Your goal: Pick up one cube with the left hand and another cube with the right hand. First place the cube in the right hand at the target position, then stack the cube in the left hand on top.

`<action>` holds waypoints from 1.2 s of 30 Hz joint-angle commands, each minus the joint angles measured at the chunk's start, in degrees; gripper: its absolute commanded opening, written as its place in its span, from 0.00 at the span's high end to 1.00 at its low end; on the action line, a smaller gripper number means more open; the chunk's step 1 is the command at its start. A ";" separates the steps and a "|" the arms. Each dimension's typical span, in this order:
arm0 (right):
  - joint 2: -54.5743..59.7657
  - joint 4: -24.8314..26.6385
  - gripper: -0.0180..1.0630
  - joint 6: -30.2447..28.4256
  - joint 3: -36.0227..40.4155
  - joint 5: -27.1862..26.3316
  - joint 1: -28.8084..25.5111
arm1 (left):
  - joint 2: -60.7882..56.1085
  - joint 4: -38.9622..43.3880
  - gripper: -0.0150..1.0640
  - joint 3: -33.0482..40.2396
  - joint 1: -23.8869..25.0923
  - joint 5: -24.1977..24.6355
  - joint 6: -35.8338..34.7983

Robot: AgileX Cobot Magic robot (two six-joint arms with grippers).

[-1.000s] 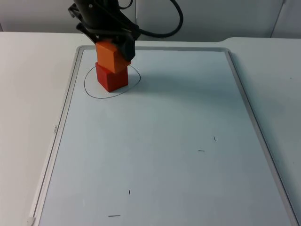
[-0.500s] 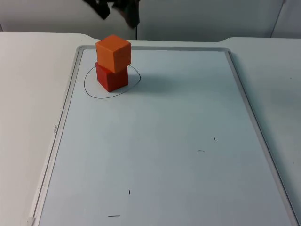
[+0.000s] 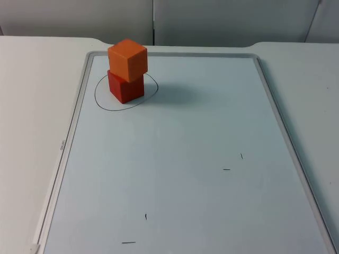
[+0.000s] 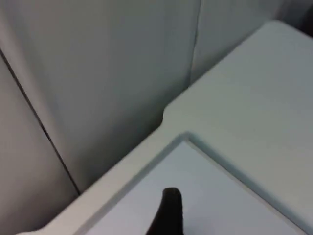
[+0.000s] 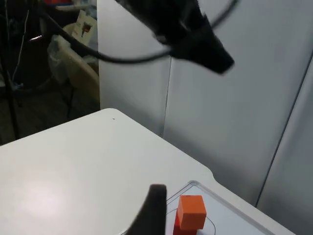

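Observation:
An orange cube [image 3: 127, 59] stands on a red cube [image 3: 126, 88] inside the drawn circle [image 3: 100, 100] at the far left of the whiteboard [image 3: 180, 159]. The orange cube is turned slightly against the red one, and nothing touches the stack. The right wrist view shows the same orange cube [image 5: 190, 211] on the red cube [image 5: 178, 229] from afar. My left gripper [image 5: 215, 56] hangs high in front of the partition wall, well above the stack. My right gripper [image 5: 152, 210] is raised and far back from the cubes.
The whiteboard's metal frame [image 3: 79, 106] runs close beside the circle. A few short pen marks [image 3: 226, 169] lie on the board's near half. The grey partition wall [image 3: 212, 21] stands just behind the board's far edge.
My left gripper, which was at the orange cube a second ago, has let it go and risen away out of the top view. The stack has not moved.

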 commanded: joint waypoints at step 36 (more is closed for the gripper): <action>-13.09 2.84 0.22 -1.22 25.03 -6.46 0.07 | -104.99 16.92 0.31 103.64 -0.29 -12.85 -13.99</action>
